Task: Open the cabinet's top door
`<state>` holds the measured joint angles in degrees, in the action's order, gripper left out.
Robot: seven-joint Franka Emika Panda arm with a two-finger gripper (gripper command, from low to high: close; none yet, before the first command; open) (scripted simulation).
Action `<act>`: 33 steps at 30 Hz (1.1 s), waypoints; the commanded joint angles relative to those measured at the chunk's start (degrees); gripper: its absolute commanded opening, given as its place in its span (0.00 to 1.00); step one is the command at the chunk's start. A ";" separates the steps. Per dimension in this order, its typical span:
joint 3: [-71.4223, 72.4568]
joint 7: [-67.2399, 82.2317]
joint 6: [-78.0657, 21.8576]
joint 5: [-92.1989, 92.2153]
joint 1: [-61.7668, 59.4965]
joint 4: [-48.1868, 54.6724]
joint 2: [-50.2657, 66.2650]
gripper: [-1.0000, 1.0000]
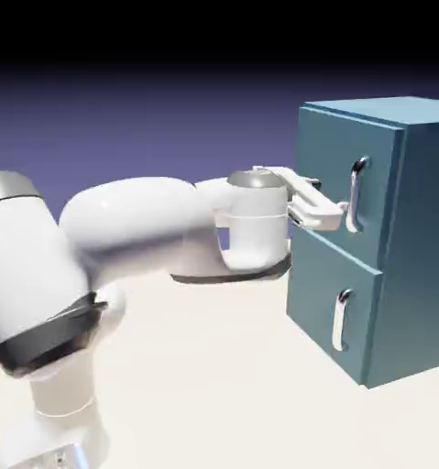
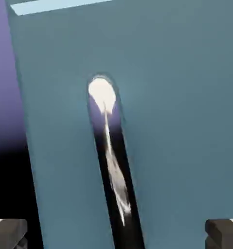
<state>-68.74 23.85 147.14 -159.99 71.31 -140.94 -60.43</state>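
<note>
A white Franka Panda arm [image 1: 136, 224] reaches across the pale bench [image 1: 195, 366] toward a teal-blue two-door cabinet [image 1: 424, 220], its jaws spread wide at the upper door. The top door [image 1: 325, 160], target of the task, sits shut above the lower door [image 1: 328, 298] on the cabinet's front. Its curved silver handle [image 2: 119, 180] runs between the jaws in the hand view, leaning a little, with a gap on either side and nothing gripped; whether the pads reach far enough past the bar to catch it, the pictures do not tell.

The step in hand looks to be the grasp, and it calls for patience: ease forward until the bar lies well inside the jaws, stop short of pressing the panel, roll slightly to match the handle's lean, then close evenly so that neither side shoves the bar askew. Polished metal (it mirrors the dark and violet surroundings) may prove slippery, so a firm hold, settled before any pull, seems wise.

With the handle set nearer the exterior view's right edge of the door, the hinge is probably on the opposite side; the pull would best begin slowly, straight out from the front, then bend into an arc, the wrist turning along with the panel
</note>
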 commanded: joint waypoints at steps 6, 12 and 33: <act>-5.20 1.40 -0.50 -4.34 7.81 6.04 0.56 0.50; -4.73 1.34 -5.12 -2.37 8.40 5.06 2.13 0.00; 24.40 -1.91 -57.42 33.86 4.20 -18.45 9.32 0.00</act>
<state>-44.33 21.94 89.66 -126.08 75.51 -159.39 -51.11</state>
